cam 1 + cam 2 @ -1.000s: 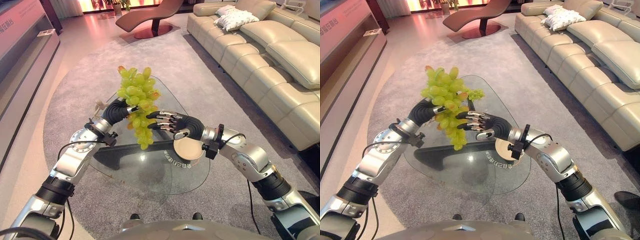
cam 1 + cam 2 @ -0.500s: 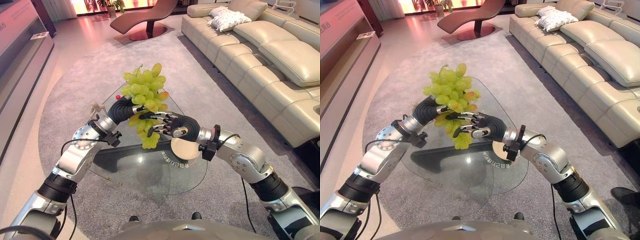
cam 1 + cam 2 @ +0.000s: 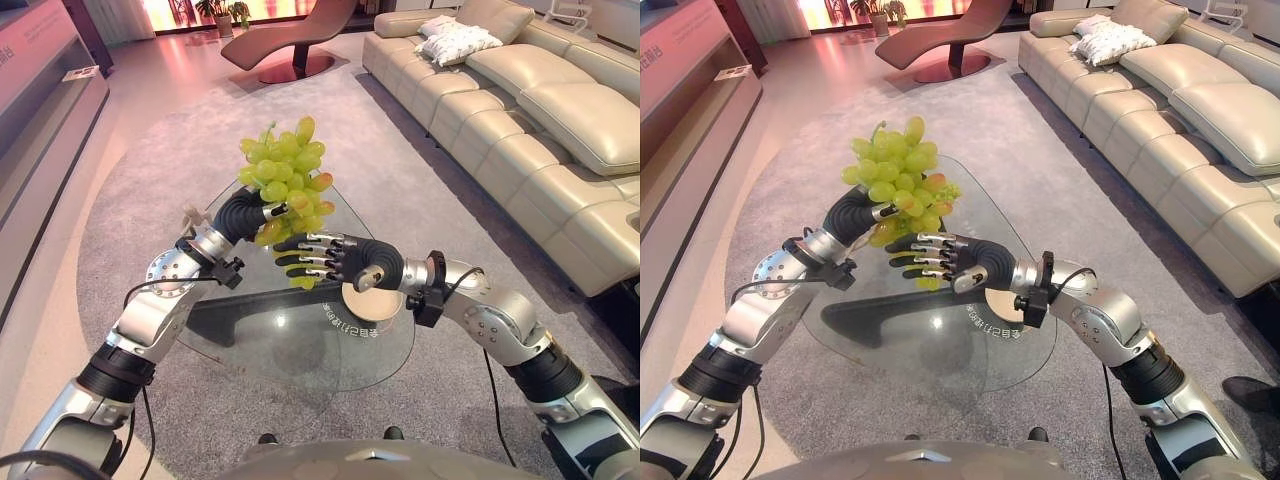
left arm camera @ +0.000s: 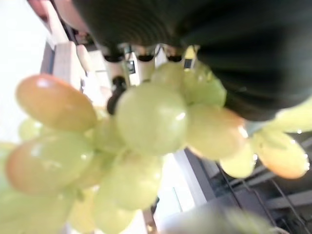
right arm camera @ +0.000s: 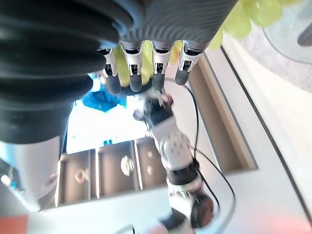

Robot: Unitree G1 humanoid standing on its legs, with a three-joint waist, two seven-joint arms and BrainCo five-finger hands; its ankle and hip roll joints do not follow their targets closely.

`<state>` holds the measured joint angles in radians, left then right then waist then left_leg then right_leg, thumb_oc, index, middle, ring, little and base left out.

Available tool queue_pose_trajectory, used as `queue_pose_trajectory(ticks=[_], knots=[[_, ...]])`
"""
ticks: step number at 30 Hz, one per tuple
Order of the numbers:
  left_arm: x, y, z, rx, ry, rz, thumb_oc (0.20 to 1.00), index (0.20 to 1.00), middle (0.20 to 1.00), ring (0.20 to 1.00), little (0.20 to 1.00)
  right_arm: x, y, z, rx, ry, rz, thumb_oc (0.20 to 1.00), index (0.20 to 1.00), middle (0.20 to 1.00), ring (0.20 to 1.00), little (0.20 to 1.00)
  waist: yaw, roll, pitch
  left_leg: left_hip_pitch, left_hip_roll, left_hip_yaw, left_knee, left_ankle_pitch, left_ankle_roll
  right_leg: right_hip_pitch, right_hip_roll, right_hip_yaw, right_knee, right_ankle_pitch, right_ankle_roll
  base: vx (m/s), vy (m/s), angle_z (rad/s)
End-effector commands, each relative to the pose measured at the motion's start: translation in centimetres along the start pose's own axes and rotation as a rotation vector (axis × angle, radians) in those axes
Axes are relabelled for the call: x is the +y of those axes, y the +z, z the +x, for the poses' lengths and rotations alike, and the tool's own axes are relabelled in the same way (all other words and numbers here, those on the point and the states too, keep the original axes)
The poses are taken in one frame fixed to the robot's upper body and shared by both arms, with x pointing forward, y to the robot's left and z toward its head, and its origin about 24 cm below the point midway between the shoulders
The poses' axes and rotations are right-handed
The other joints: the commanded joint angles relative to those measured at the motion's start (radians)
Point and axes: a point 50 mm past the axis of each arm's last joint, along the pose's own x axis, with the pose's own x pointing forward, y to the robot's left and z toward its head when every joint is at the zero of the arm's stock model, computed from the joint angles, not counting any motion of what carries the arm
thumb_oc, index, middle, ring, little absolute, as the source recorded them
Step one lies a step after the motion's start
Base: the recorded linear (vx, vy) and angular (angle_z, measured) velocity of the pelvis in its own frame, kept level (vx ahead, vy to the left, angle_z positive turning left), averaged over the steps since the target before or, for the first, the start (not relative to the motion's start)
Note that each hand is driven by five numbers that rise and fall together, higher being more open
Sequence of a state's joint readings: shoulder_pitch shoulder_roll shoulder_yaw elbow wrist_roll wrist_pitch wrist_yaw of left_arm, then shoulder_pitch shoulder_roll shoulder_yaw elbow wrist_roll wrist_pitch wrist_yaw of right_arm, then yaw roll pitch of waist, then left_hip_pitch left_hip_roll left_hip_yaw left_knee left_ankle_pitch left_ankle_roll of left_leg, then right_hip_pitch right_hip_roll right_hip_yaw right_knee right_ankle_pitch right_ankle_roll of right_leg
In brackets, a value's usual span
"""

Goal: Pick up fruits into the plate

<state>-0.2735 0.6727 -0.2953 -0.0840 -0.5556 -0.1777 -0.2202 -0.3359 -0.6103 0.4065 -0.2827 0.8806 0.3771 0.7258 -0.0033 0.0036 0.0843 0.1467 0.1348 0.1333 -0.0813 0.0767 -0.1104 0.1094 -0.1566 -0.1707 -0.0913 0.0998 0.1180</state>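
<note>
A big bunch of green grapes [image 3: 283,175] hangs above the far part of the glass table [image 3: 300,372], with my left hand [image 3: 243,212] shut on its side. The left wrist view has the grapes [image 4: 146,122] right against the hand. My right hand [image 3: 335,260] is open, its straight fingers [image 5: 146,58] spread across the front of the lower part of the bunch. Whether they touch the grapes I cannot tell. A small round beige plate [image 3: 375,303] lies on the glass just under my right wrist, partly hidden by it.
The table has a dark base [image 3: 240,315] under the glass and stands on a grey rug. A long cream sofa [image 3: 560,110] runs along the right. A brown lounge chair [image 3: 290,40] is at the back and a low cabinet [image 3: 40,90] on the left.
My left hand has raised the bunch slightly and moved it slightly right. My right hand has risen a little and slid left across the front of the bunch's lower part.
</note>
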Motion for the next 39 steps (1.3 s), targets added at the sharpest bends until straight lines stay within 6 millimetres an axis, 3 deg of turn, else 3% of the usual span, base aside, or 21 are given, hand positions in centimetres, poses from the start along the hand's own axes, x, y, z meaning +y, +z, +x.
queue_pose_trajectory(ticks=[1,10,13,15,20,30,39], knots=[[3.0,2.6,0.9,-0.128,0.125,0.114,0.2,0.2,0.2,0.2,0.2,-0.3,2.6,-0.6,-0.076,0.026,-0.098,1.0,1.0,1.0,1.0,1.0,0.001,-0.041,-0.022,-0.025,-0.041,-0.044,0.071,-0.151,0.03,0.023,0.005,-0.004,0.088,-0.142,0.008,0.04,-0.006,0.0],[5.4,2.1,-0.6,-0.088,0.235,0.196,0.2,0.2,0.2,0.2,0.2,-2.2,4.0,-4.7,-0.259,-0.133,-0.12,1.0,1.0,1.0,1.0,1.0,-0.015,-0.043,-0.018,-0.02,-0.038,-0.04,0.07,-0.156,0.03,0.026,0.005,-0.009,0.093,-0.149,0.008,0.02,-0.001,-0.01],[5.6,1.8,-0.7,-0.078,0.255,0.209,0.2,0.2,0.2,0.2,0.2,-2.2,4.8,-5.0,-0.359,-0.153,-0.144,1.0,1.0,1.0,1.0,1.0,-0.017,-0.039,-0.016,-0.02,-0.038,-0.041,0.07,-0.157,0.03,0.027,0.004,-0.011,0.094,-0.151,0.008,0.02,0.005,-0.05],[5.7,1.3,-0.8,-0.072,0.262,0.209,0.2,0.2,0.2,0.2,0.2,-2.3,6.0,-5.5,-0.513,-0.192,-0.152,1.0,1.0,1.0,1.0,1.0,-0.019,-0.036,-0.016,-0.022,-0.038,-0.042,0.073,-0.159,0.032,0.025,0.004,-0.009,0.094,-0.153,0.007,0.02,0.005,-0.01],[5.1,1.3,-0.5,-0.086,0.234,0.202,0.2,0.2,0.2,0.2,0.2,-2.7,6.6,-5.9,-0.66,-0.302,-0.145,1.0,1.0,1.0,1.0,1.0,-0.019,-0.029,-0.016,-0.035,-0.04,-0.044,0.078,-0.154,0.036,0.017,0.003,-0.011,0.095,-0.147,0.006,0.0,0.0,0.0],[2.5,3.6,1.3,-0.213,0.049,0.126,0.2,0.2,0.2,0.2,0.2,-4.2,5.0,-5.7,-0.631,-0.495,-0.092,1.0,1.0,1.0,1.0,1.0,-0.023,-0.017,-0.006,-0.045,-0.041,-0.052,0.083,-0.154,0.039,0.009,0.013,0.002,0.1,-0.153,-0.003,0.0,0.003,-0.01],[-0.5,6.8,3.0,-0.373,-0.103,0.078,0.2,0.2,0.2,0.2,0.2,-5.6,3.0,-3.3,-0.52,-0.543,0.04,1.0,1.0,1.0,1.0,1.0,-0.013,-0.012,0.0,-0.041,-0.04,-0.062,0.08,-0.15,0.034,0.017,0.013,-0.009,0.103,-0.157,-0.008,0.0,0.005,0.05]])
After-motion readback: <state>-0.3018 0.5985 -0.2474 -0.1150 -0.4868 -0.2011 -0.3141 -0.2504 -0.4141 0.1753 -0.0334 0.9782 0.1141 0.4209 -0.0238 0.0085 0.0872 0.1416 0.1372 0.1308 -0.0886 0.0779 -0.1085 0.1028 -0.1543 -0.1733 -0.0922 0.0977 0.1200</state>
